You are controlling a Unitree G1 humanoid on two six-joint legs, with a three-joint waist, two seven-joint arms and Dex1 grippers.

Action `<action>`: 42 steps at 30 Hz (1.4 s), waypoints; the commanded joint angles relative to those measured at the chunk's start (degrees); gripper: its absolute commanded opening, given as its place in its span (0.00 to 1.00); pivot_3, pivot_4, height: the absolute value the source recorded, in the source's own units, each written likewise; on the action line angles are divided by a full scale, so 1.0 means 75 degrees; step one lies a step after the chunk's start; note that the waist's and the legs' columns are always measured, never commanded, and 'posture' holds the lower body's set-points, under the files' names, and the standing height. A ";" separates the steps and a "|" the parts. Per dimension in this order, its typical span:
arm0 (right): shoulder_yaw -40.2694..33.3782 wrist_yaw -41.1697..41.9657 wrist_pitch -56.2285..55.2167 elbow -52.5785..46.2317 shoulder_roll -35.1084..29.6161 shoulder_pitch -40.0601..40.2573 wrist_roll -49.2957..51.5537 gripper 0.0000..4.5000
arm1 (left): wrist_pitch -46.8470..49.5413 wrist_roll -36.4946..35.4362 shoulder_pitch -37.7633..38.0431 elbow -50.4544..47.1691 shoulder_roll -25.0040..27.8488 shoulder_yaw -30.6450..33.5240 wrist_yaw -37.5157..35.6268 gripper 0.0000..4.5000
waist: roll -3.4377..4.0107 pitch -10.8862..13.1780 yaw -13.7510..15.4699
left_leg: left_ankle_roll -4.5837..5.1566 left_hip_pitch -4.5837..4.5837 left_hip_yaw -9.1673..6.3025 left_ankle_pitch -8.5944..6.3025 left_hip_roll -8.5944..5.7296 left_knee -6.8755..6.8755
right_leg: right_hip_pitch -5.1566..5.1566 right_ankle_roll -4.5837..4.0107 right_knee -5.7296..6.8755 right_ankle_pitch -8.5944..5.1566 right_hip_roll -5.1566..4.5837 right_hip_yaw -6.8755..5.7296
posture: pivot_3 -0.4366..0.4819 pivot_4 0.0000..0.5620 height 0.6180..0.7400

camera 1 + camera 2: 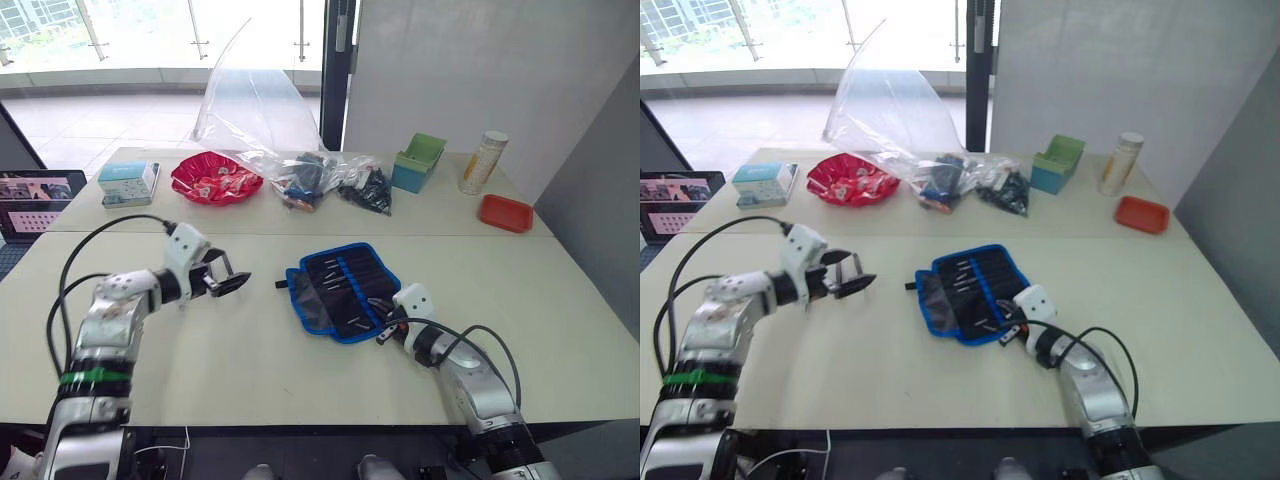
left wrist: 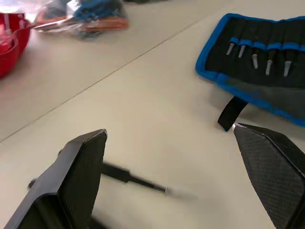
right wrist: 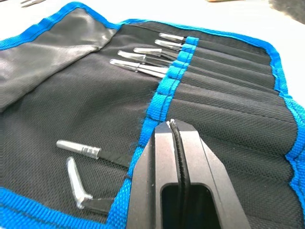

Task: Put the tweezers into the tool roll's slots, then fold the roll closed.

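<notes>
A pale cream table (image 1: 250, 350) carries the scene, with a crumpled clear plastic bag (image 1: 255, 105) standing at its far side. Near the middle lies the bright blue fabric tool roll (image 1: 343, 290), unfolded with its black inner face up and its black strap (image 2: 231, 112) trailing off the left edge. The left arm reaches in from the near left, bent at the elbow, forearm pointing right; the left gripper (image 1: 229, 280) hovers well left of the roll with its two black fingers (image 2: 78, 176) spread wide and a slim black tool showing between them. The right arm comes in low from the near right, its right gripper (image 1: 384, 335) resting at the roll's near right corner, fingers pressed together over the blue band; whether anything is pinched between them cannot be told. Slim metal tweezers (image 3: 143, 59) sit in the narrow black slots (image 3: 224, 64), tips poking past the band, and two more tweezer tips show nearer the gripper.
</notes>
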 commanded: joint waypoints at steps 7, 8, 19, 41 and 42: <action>0.0092 0.0550 -0.0181 0.1519 -0.0026 -0.0545 -0.0163 0.00 | 0.0794 -0.1673 0.2858 -0.3079 -0.1230 0.2770 0.2167 1.00 | -0.0004 -0.0002 0.0008 | 0.0001 0.0039 0.0003 -0.0003 0.0006 -0.0001 | 0.0043 -0.0004 -0.0006 0.0002 -0.0003 -0.0003 | 0.48 0.27 0.99; 0.0084 0.0571 -0.0240 0.1634 -0.0009 -0.0620 -0.0168 0.00 | 0.0674 -0.1917 0.3082 -0.3264 -0.1460 0.2931 0.2216 1.00 | -0.0005 -0.0003 0.0020 | 0.0001 0.0046 0.0004 -0.0003 0.0006 0.0000 | 0.0056 -0.0003 -0.0014 0.0002 -0.0003 -0.0003 | 0.48 0.27 0.99; 0.0033 0.0882 -0.0666 0.2601 0.0055 -0.1163 -0.0178 0.00 | -0.0650 -0.1484 0.5432 -0.4190 -0.2816 0.2702 0.3407 1.00 | -0.0040 -0.0026 0.0053 | -0.0001 0.0127 0.0033 -0.0004 0.0016 -0.0034 | 0.0125 -0.0015 -0.0052 -0.0009 0.0006 0.0008 | 0.48 0.27 0.99; -0.0140 0.0506 -0.0832 0.2209 0.0095 -0.0830 -0.0188 0.00 | 0.0222 -0.0622 0.2128 -0.1895 -0.2003 0.1363 0.5124 1.00 | -0.0057 -0.0039 0.0036 | -0.0002 0.0145 0.0032 -0.0003 0.0009 -0.0090 | 0.0123 -0.0018 -0.0058 -0.0012 0.0001 0.0009 | 0.48 0.27 0.99; -0.0148 0.0494 -0.0827 0.2163 0.0095 -0.0798 -0.0177 0.00 | 0.0272 -0.0549 0.2005 -0.1749 -0.1970 0.1248 0.5106 1.00 | -0.0057 -0.0039 0.0038 | -0.0002 0.0146 0.0032 -0.0003 0.0008 -0.0095 | 0.0120 -0.0018 -0.0057 -0.0011 0.0000 0.0008 | 0.48 0.27 0.99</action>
